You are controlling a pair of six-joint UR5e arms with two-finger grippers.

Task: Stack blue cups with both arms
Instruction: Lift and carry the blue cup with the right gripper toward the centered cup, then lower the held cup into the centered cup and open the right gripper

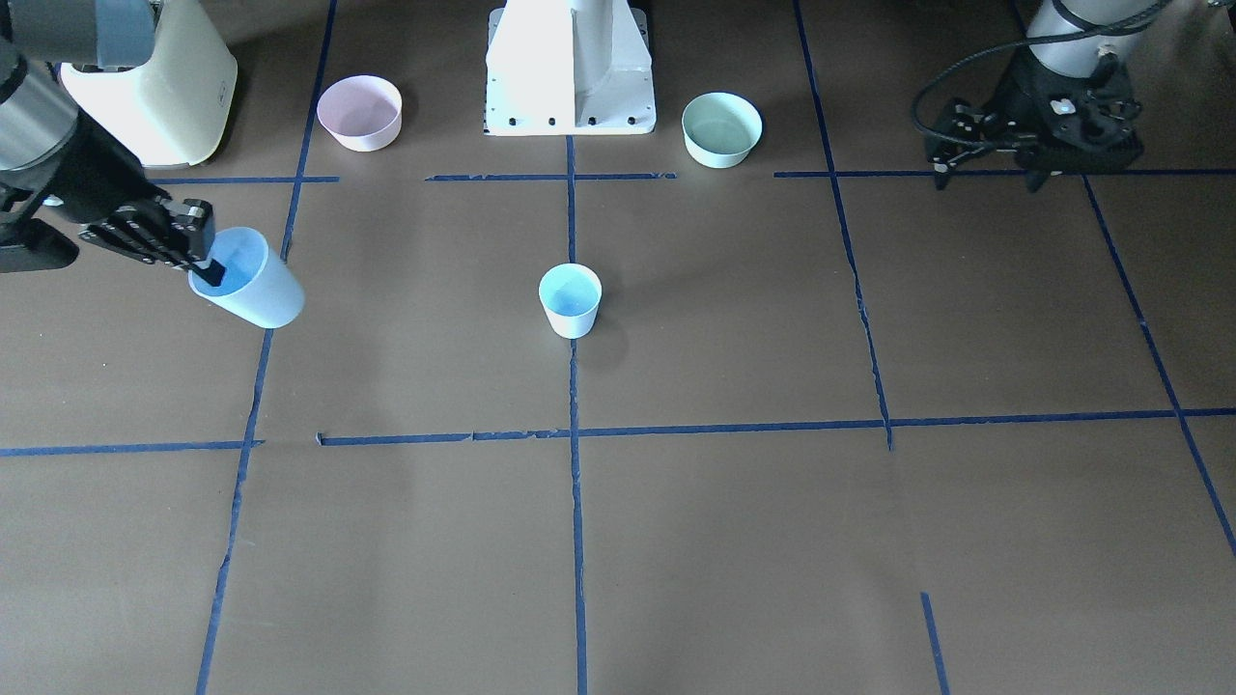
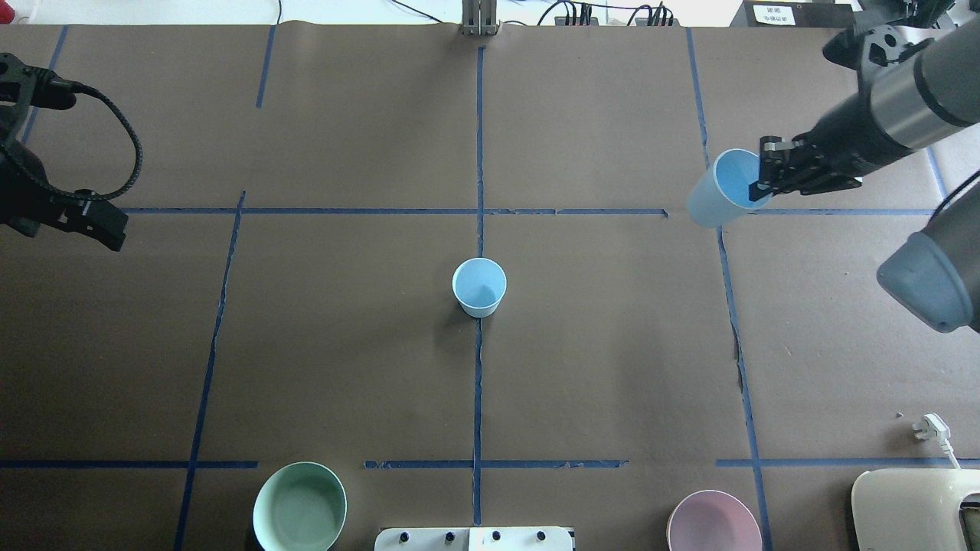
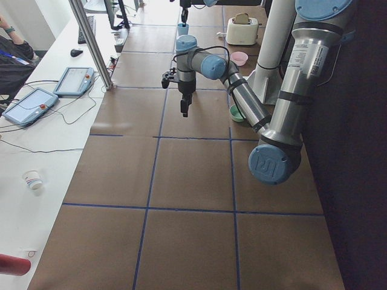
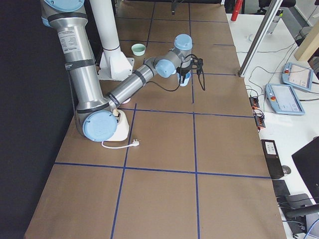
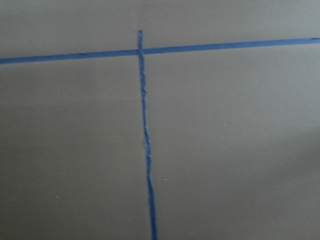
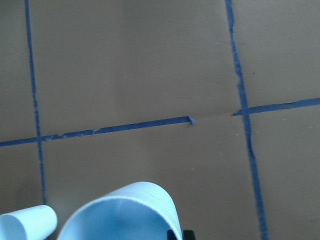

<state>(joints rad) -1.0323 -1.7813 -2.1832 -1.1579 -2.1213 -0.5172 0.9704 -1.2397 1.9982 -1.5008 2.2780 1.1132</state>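
One blue cup [image 1: 570, 301] stands upright at the table's centre, also in the overhead view [image 2: 479, 287]. My right gripper [image 1: 205, 259] [image 2: 759, 182] is shut on the rim of the second blue cup [image 1: 253, 288] [image 2: 716, 197]. It holds that cup tilted above the table, well to the side of the centre cup. In the right wrist view the held cup [image 6: 125, 212] fills the bottom edge and the other cup [image 6: 25, 225] shows at lower left. My left gripper [image 1: 987, 172] [image 2: 96, 226] hangs empty over bare table on the opposite side, and its fingers look apart.
A pink bowl [image 1: 360, 111] [image 2: 713, 522] and a mint-green bowl [image 1: 721, 127] [image 2: 298, 506] flank the white pedestal [image 1: 570, 68] at the robot's edge. A cream appliance [image 1: 154, 87] [image 2: 915, 509] with a white plug [image 2: 930, 425] sits near the right arm's base.
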